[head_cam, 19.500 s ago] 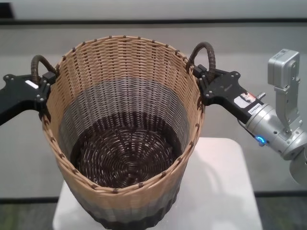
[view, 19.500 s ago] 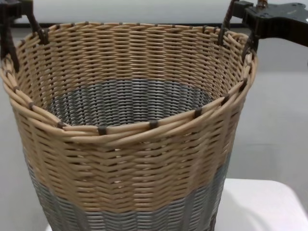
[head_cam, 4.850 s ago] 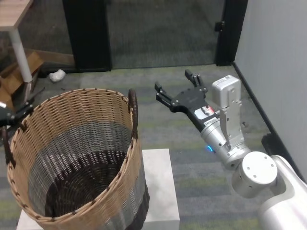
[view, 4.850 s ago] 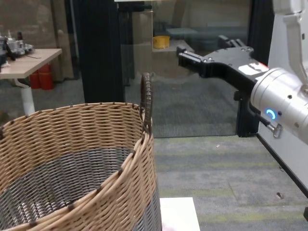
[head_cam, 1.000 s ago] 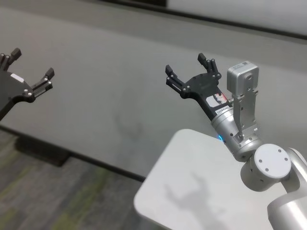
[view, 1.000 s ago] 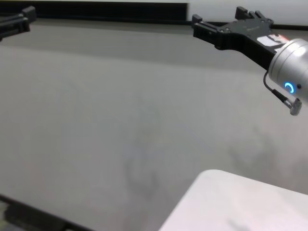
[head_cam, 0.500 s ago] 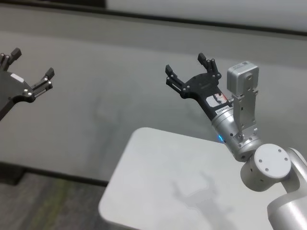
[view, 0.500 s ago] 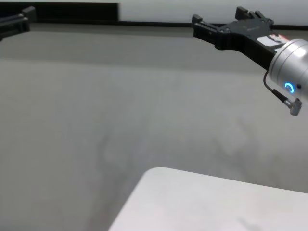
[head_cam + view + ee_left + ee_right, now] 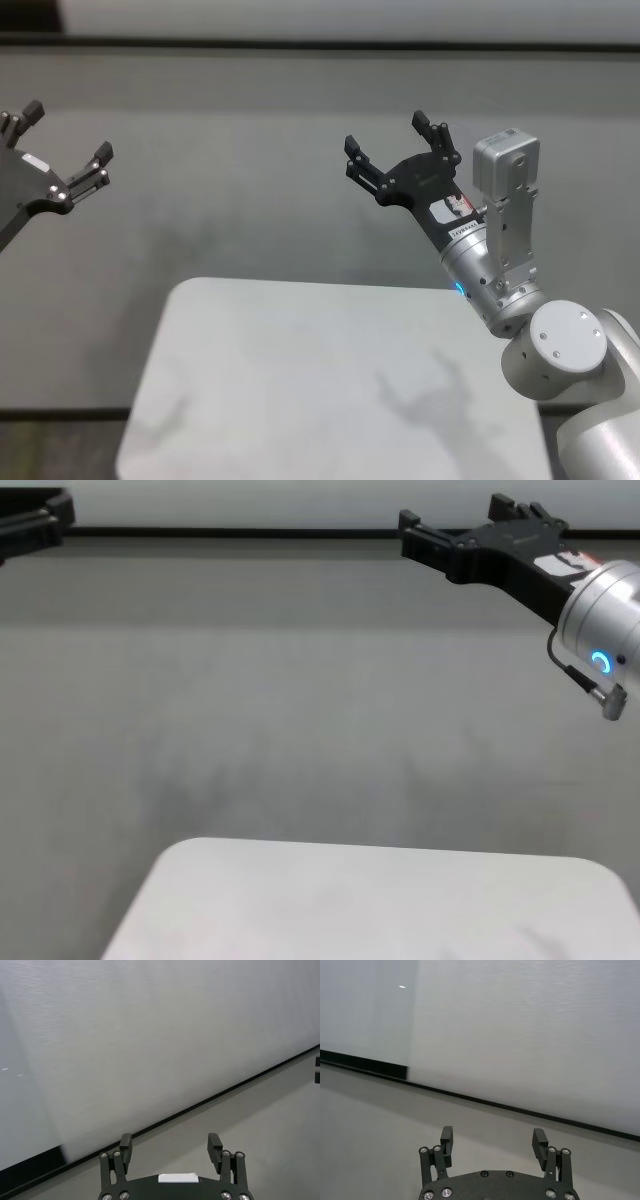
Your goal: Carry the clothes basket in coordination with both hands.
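Clothes basket: not seen in any view, so cannot tell where. Left gripper (image 9: 65, 132): raised in the air at the head view's left edge, out past the far left corner of the white table (image 9: 300, 380) and touching nothing. Spread wide, black flat fingers (image 9: 103, 152) well apart, gripping nothing. Same in left wrist view (image 9: 170, 1139): two fingertips apart with only grey background between. In chest view just a dark tip at the upper left corner (image 9: 45, 518). Right gripper (image 9: 393, 142): raised too, seen over the table's far edge toward the right side, clear of the tabletop. Also spread wide and holding nothing; in right wrist view (image 9: 493, 1131) both fingers apart over plain grey ground. In chest view (image 9: 452, 518) seen flat-on at upper right, pointing toward the left side. Mounted on a silver-white wrist (image 9: 480, 275) with a glowing blue ring (image 9: 600, 662); grey camera block (image 9: 505, 200) fixed beside the wrist. Grippers well apart from each other, about level, palms facing forward. Table with rounded corners, low in head and chest views (image 9: 380, 900), faint arm shadow (image 9: 440, 400) near its right edge. Behind: grey surface, thin dark strip (image 9: 250, 530), pale band above.
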You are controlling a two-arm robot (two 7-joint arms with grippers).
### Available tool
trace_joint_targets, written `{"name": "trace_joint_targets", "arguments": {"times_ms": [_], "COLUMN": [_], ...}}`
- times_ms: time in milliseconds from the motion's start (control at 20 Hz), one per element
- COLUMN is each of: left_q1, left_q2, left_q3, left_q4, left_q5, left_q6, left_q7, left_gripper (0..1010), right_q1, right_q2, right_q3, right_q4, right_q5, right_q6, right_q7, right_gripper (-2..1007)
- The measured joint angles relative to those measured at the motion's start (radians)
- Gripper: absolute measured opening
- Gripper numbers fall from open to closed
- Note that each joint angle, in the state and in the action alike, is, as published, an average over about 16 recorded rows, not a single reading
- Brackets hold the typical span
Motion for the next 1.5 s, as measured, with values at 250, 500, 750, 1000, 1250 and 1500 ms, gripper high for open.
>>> {"name": "trace_joint_targets", "arguments": {"times_ms": [250,500,750,1000,1250,1500], "left_q1": [0.0,0.0,0.0,0.0,0.0,0.0], "left_q2": [0.0,0.0,0.0,0.0,0.0,0.0], "left_q3": [0.0,0.0,0.0,0.0,0.0,0.0], "left_q4": [0.0,0.0,0.0,0.0,0.0,0.0], "left_q5": [0.0,0.0,0.0,0.0,0.0,0.0], "left_q6": [0.0,0.0,0.0,0.0,0.0,0.0], "left_q7": [0.0,0.0,0.0,0.0,0.0,0.0], "left_gripper": [1002,1002,1002,1002,1002,1002], "right_q1": [0.0,0.0,0.0,0.0,0.0,0.0], "right_q2": [0.0,0.0,0.0,0.0,0.0,0.0], "right_q3": [0.0,0.0,0.0,0.0,0.0,0.0], "right_q4": [0.0,0.0,0.0,0.0,0.0,0.0], "right_q5": [0.0,0.0,0.0,0.0,0.0,0.0], "right_q6": [0.0,0.0,0.0,0.0,0.0,0.0], "right_q7": [0.0,0.0,0.0,0.0,0.0,0.0], "right_gripper": [1005,1005,1005,1005,1005,1005]}}
